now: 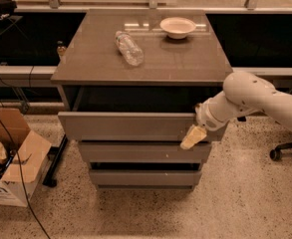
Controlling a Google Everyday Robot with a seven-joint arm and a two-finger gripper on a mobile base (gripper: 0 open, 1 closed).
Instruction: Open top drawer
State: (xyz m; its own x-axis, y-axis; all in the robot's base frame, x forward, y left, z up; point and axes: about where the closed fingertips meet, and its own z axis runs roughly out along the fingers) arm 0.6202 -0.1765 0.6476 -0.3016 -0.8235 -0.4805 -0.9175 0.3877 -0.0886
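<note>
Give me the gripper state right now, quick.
Gripper: at the right end of the top drawer front, which stands partly pulled out. Still open, but closing.
</note>
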